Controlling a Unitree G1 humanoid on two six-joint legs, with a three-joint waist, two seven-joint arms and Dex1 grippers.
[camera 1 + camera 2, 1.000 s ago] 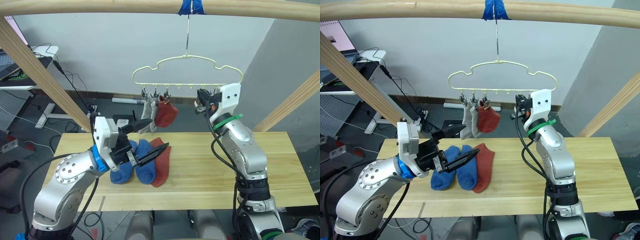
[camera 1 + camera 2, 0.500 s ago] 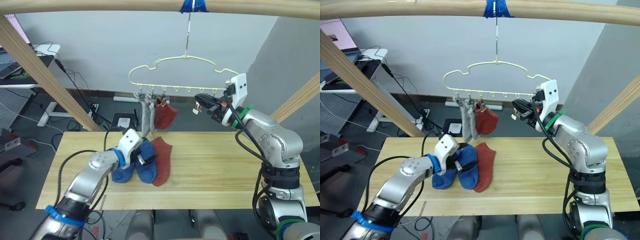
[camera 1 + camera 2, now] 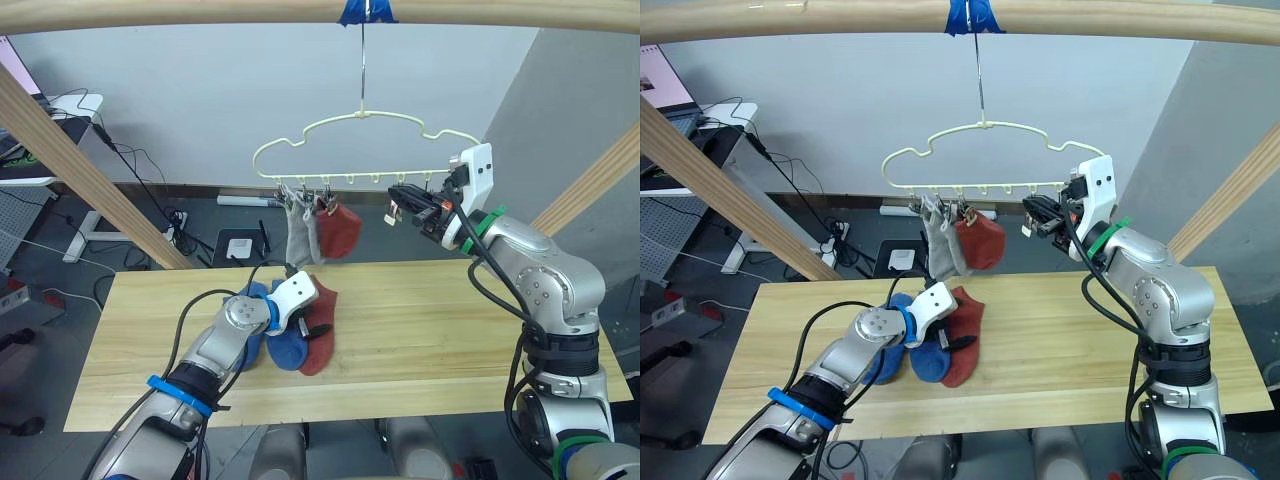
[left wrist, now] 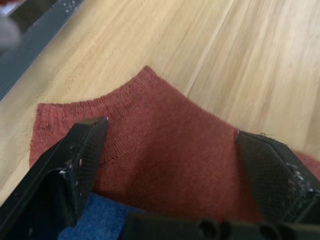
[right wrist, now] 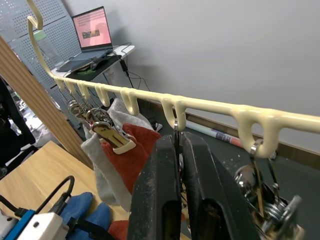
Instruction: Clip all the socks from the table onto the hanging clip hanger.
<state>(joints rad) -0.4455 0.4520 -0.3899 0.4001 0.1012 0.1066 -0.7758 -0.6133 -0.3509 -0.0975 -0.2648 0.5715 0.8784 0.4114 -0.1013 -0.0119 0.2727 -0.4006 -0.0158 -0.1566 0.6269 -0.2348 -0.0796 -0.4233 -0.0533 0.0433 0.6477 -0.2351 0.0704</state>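
Observation:
The pale-yellow clip hanger (image 3: 360, 120) hangs by its hook from the top beam. Two grey socks (image 3: 300, 235) and one rust-red sock (image 3: 340, 230) are clipped at its left end. On the light-wood table (image 3: 450, 320) lie two blue socks (image 3: 280, 348) and a rust-red sock (image 4: 165, 150) side by side. My left gripper (image 4: 170, 145) is open, low over the red sock's cuff, one finger on each side. My right gripper (image 5: 177, 150) is shut on a metal clip (image 5: 176, 127) near the hanger's right end, and another empty clip (image 5: 260, 185) hangs beside it.
Round wooden beams frame the space: one across the top (image 3: 200, 12), one slanting at the left (image 3: 90, 170), one at the right (image 3: 590, 185). Behind the table are floor cables and a desk with a laptop (image 5: 92, 32). The table's right half (image 3: 480, 340) is bare.
My left arm dropped from mid-air down onto the red sock on the table, fingers still open. My right gripper turned a little at the hanger and is shut on a clip near its right end.

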